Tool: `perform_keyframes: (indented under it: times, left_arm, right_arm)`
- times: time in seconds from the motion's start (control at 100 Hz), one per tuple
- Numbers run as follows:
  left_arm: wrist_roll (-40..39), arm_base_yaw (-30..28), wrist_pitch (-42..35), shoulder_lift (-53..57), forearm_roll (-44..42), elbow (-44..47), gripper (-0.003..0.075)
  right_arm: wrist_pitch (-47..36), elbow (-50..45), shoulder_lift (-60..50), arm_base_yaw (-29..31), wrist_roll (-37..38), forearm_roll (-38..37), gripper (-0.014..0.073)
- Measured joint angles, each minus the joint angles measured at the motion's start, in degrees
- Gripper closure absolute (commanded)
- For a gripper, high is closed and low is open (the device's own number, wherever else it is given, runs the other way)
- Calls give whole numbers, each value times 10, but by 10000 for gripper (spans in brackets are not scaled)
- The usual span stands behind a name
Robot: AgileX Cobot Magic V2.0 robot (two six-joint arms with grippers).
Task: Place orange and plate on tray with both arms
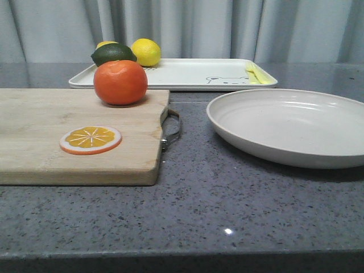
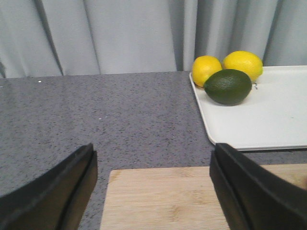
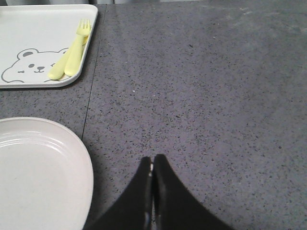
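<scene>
The orange [image 1: 120,82] rests on the far right corner of a wooden cutting board [image 1: 40,133]. The off-white plate [image 1: 290,125] sits on the counter to the right, its rim also in the right wrist view [image 3: 76,153]. The white tray [image 1: 187,74] with a bear drawing lies behind both; its corner [image 2: 249,120] shows in the left wrist view. My left gripper [image 2: 152,163] is open over the board's far edge, nothing between its fingers. My right gripper [image 3: 152,160] is shut, empty, above bare counter just right of the plate. Neither gripper appears in the front view.
Two lemons [image 2: 225,66] and a dark green avocado [image 2: 228,86] sit on the tray's far left corner. Yellow cutlery [image 3: 72,55] lies at the tray's right end. An orange slice [image 1: 91,140] lies on the board. A metal handle [image 1: 172,128] sticks out of the board toward the plate.
</scene>
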State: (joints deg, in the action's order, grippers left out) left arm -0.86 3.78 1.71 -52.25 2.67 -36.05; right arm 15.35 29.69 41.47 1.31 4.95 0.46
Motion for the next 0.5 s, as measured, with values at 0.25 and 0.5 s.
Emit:
perform_keyframes:
  times: [0.25,0.5]
  left_arm:
    - [0,80,88,-91,24,-109,176]
    - [0,129,229,-215,88,-238,166]
  right_arm:
    - [0,0,0,0,0,0,662]
    - [0,0,0,0,0,0,662]
